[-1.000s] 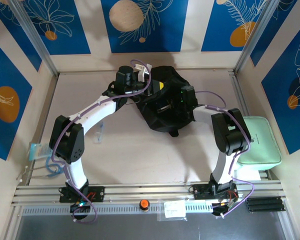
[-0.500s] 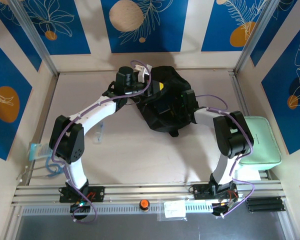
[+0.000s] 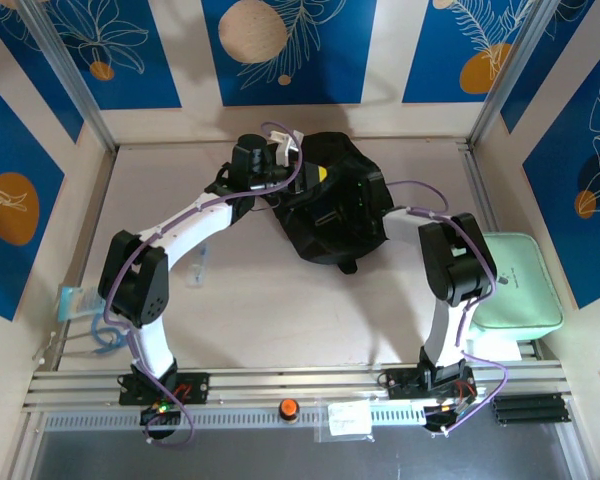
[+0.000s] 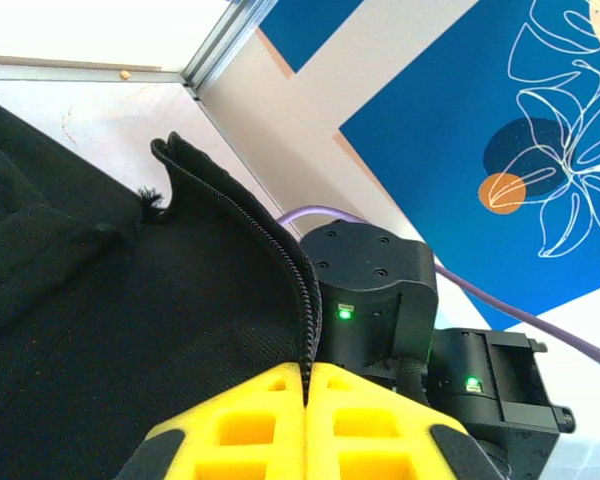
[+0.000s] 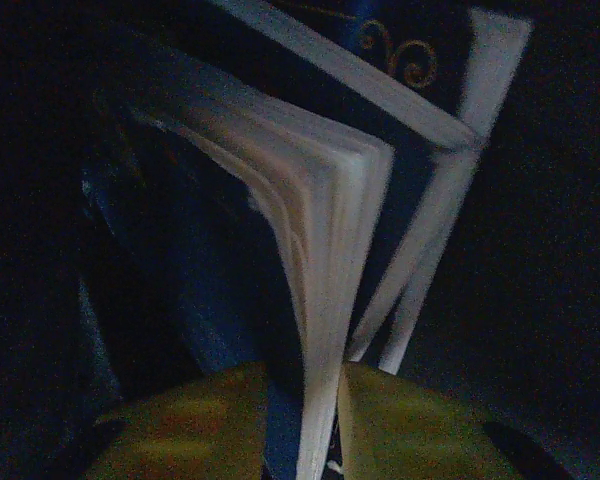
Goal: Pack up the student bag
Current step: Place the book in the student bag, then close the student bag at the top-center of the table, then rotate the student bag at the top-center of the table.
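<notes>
At left, yellow left fingers (image 4: 250,425) pressed together on the zip edge (image 4: 280,245) of the black soft fabric backpack (image 3: 325,235), lying at far middle of tabletop (image 3: 250,290). Limp, light cloth; likely best held by rim or top loop. At right, right fingers (image 5: 410,425) pinch white pages of blue-covered book (image 5: 320,220) inside. No legible writing

The student bag (image 3: 330,215) lies at the far middle of the table (image 3: 260,300), the zip case (image 3: 520,285) well to its right near the edge. A book (image 5: 330,200) sits inside the bag, between the fingers of the right gripper (image 5: 315,420).
</notes>
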### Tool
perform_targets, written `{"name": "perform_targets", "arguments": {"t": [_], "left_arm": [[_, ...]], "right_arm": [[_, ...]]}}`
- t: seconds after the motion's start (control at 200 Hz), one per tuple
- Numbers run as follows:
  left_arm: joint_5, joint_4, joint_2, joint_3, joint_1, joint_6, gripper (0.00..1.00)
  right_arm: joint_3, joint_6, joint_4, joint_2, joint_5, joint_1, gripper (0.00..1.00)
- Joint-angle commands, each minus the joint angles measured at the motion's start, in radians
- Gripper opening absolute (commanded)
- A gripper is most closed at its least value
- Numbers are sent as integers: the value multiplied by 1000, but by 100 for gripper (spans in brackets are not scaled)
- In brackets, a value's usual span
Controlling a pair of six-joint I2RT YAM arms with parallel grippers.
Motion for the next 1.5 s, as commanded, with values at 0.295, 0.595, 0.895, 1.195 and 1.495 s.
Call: {"name": "perform_targets", "arguments": {"t": [0.295,0.595,0.895,1.195,1.495], "left_arm": [[-7,-73,-2,-12,-12,12,0],[-105,-223,-5,-67,4,56,55],[-222,-291,-30,-182,134,-78,66],[-216,-263,82,-161,213,-194,49],[-214,-273,231,-6,215,-208,30]], "right_arm": [[-340,-143,-231,-613,72,-80,55],[-243,-352,-487,-876,113,-198,73],[-190,-375,-493,-816,43,-180,76],[-187,-360,-490,-775,36,-144,75],[-239,-327,-503,-738,-20,-141,73]]}}
